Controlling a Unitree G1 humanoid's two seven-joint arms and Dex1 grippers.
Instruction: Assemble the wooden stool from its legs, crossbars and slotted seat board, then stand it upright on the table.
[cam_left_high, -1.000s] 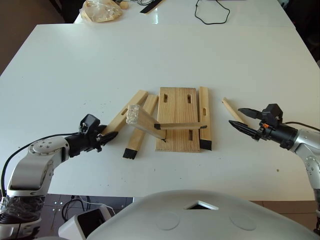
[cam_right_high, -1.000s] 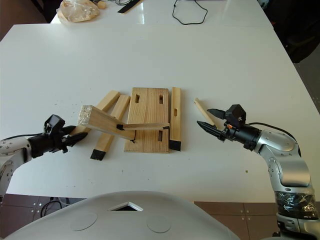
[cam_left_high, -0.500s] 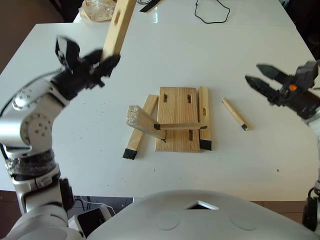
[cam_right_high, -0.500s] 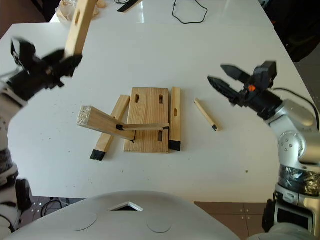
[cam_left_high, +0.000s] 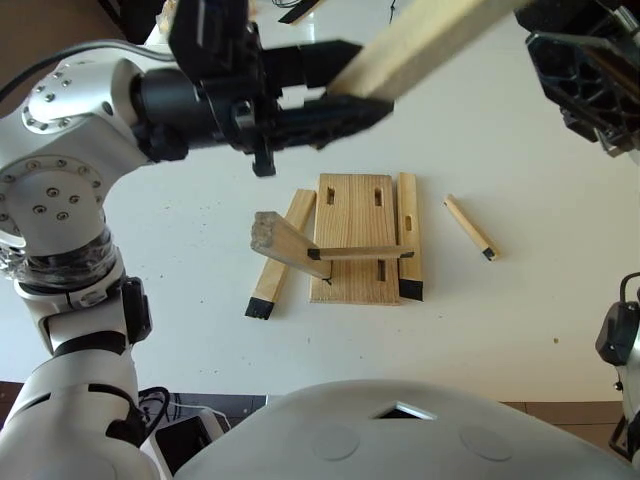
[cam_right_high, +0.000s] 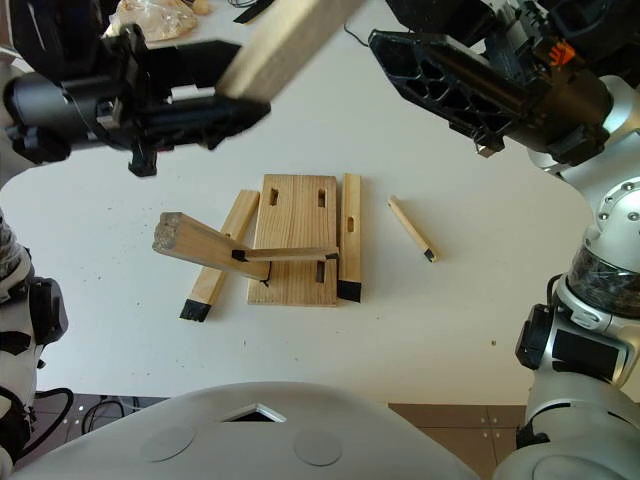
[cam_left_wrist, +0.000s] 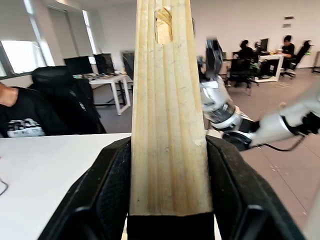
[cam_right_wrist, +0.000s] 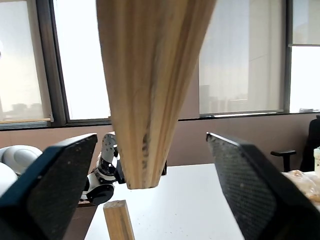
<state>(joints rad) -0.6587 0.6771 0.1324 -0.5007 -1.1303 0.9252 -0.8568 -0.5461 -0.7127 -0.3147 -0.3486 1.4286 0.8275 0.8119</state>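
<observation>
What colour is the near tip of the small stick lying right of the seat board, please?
Black; the small stick shows best in the left eye view.

A tilted leg (cam_left_high: 288, 243) and thin crossbar (cam_left_high: 360, 252) are crossing the seat board (cam_left_high: 352, 215) at its near half. A left leg (cam_left_high: 268, 285) and right leg (cam_left_high: 408, 235) are flanking it, and a raised leg (cam_left_high: 420, 45) is hanging high over its far side. Bare table (cam_left_high: 520, 300) is lying along its near edge.
</observation>
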